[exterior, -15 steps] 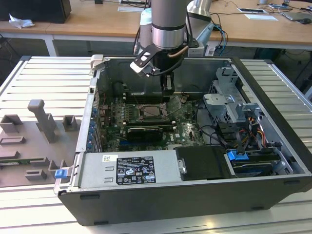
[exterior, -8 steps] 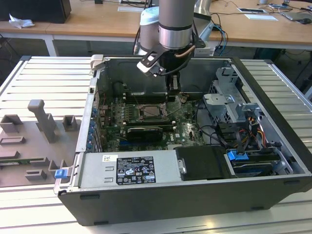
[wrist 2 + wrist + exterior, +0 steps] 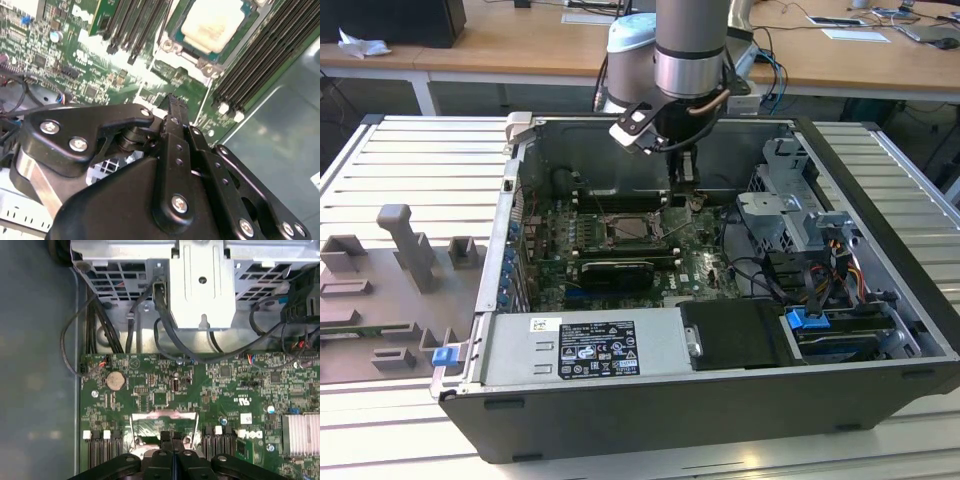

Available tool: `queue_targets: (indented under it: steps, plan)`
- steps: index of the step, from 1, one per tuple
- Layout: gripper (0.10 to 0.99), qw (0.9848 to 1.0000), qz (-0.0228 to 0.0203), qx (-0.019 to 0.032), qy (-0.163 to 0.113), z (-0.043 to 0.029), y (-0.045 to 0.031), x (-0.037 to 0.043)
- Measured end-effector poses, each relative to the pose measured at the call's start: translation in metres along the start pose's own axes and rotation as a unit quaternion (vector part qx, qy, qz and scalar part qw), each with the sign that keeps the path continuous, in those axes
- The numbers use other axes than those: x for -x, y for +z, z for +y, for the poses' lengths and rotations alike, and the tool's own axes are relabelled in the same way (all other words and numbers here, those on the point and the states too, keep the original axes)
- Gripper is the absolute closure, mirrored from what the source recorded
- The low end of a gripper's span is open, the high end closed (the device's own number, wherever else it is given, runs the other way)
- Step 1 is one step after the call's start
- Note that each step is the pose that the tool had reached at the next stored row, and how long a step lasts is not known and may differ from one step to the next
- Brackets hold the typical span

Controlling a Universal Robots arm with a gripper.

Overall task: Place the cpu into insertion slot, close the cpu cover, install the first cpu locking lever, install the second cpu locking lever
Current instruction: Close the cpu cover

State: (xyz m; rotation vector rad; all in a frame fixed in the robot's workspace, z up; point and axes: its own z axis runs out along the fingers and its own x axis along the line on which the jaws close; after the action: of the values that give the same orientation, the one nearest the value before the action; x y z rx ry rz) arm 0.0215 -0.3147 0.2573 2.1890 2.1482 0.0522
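Just ahead of my gripper [image 3: 174, 102], the cpu [image 3: 215, 24] is already seated, cpu cover [image 3: 190, 59] looks folded down round it i think; fingers [image 3: 176, 127] pinched tight together, gripping nothing; go slow, stay square, don't skid onto the motherboard [image 3: 90, 75].

1. A pale grey metal desk [image 3: 380, 150] with long ribbed slats fills the foreground of the exterior view, under even light.
2. Behind it stand light wooden tables [image 3: 500, 50] on white legs [image 3: 423, 95].
3. On those tables lie white papers [image 3: 855, 34], a crumpled white sheet [image 3: 362, 45] and a black box [image 3: 390, 20].
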Motion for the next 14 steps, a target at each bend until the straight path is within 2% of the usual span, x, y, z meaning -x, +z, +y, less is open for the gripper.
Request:
queue_targets:
  steps: [2,4,11,14]
  plan:
    - [0.980,1.0000,0.0000,0.0000,0.000,0.0093,0.0007,-0.0002]
    - [0.980,1.0000,0.0000,0.0000,0.000,0.0149,0.0013,-0.0003]
    - [0.980,1.0000,0.0008,-0.0006,-0.009,0.0289,0.0043,-0.0036]
    - [0.980,1.0000,0.0006,-0.0009,-0.009,0.0315,0.0050,-0.0040]
